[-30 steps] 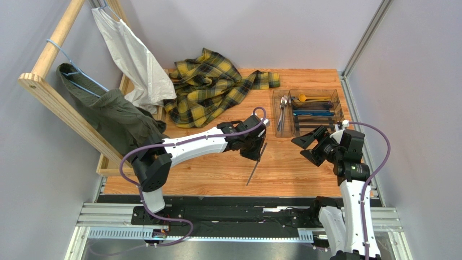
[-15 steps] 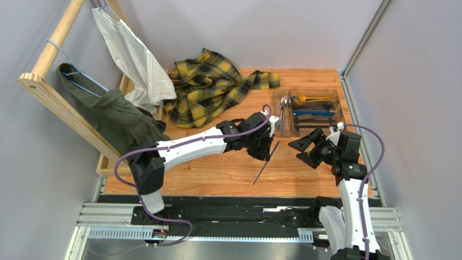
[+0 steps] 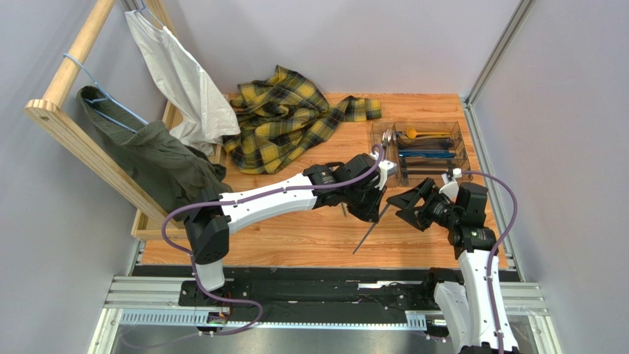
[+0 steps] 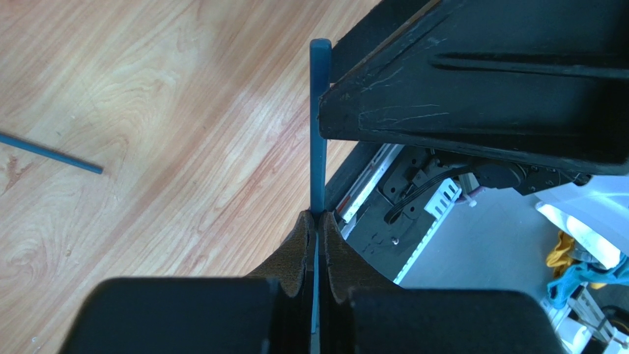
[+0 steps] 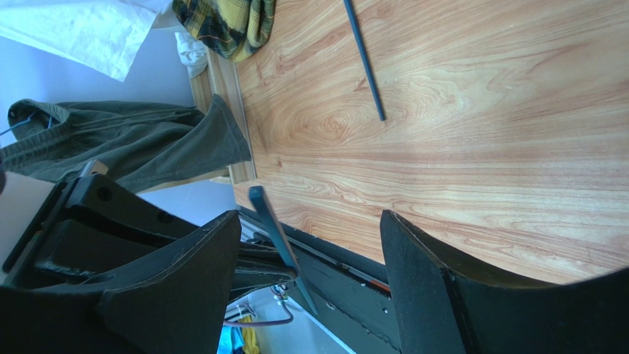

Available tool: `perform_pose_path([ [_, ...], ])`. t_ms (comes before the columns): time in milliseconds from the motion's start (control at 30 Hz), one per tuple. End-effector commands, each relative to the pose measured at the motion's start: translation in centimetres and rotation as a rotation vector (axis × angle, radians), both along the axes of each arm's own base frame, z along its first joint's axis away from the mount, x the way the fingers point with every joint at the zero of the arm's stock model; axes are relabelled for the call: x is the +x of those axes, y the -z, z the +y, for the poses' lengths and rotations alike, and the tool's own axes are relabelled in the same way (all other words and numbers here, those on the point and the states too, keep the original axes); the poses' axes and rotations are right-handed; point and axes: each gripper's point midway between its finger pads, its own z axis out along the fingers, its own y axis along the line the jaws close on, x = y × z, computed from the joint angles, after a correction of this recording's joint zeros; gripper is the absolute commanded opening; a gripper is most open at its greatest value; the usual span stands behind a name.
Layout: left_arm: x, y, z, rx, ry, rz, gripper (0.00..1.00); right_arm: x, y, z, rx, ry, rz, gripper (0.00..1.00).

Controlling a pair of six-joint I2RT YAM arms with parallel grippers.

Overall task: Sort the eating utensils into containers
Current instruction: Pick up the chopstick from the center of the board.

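Note:
My left gripper point(image 3: 373, 209) is shut on a slim dark blue-grey stick point(image 3: 367, 236) and holds it above the table, free end toward the front edge. In the left wrist view the stick point(image 4: 319, 110) runs up from the closed pads point(image 4: 318, 221), beside a black finger of the right gripper point(image 4: 472, 96). My right gripper point(image 3: 408, 209) stands open right next to it; the held stick point(image 5: 269, 221) shows between its wide fingers point(image 5: 310, 217), touching neither. A second stick point(image 5: 363, 59) lies flat on the wood point(image 4: 52, 153). The clear compartment tray point(image 3: 458, 136) at the back right holds several utensils point(image 3: 424, 147).
A yellow plaid cloth point(image 3: 288, 118) lies heaped at the back centre. A wooden rack point(image 3: 74, 140) on the left carries a white garment point(image 3: 184, 81) and a green one point(image 3: 155, 155). A metal rail point(image 3: 295, 295) runs along the front edge.
The left arm has carried the stick to the right, up to the right gripper. The right gripper has shifted left toward it and its fingers have narrowed slightly.

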Motion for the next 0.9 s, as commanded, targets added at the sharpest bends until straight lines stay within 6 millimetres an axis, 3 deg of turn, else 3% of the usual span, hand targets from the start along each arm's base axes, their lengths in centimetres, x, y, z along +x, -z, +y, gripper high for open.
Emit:
perform_pose_path([
  [0,-0.4,-1.3,-0.8,-0.026,0.043,-0.015,0.00,-0.2,-1.7,0.7,0.035,-0.029,-0.071,0.72],
  [100,-0.2,-1.7,-0.7,-0.027,0.041,-0.034,0.00,-0.3,-1.3,0.8,0.044,-0.032,-0.068,0.70],
  [233,-0.2,-2.2,-0.7,-0.040,0.048,-0.043,0.00,-0.5,-0.7,1.0,0.066,-0.043,-0.056,0.59],
  [700,-1.0,-1.9,-1.6,-0.050,0.087,-0.013,0.00,-0.4,-0.5,1.7,0.117,-0.076,-0.064,0.54],
  [867,-1.1,-2.1,-1.8,-0.060,0.096,-0.015,0.00,-0.5,-0.5,2.0,0.131,-0.099,-0.058,0.38],
])
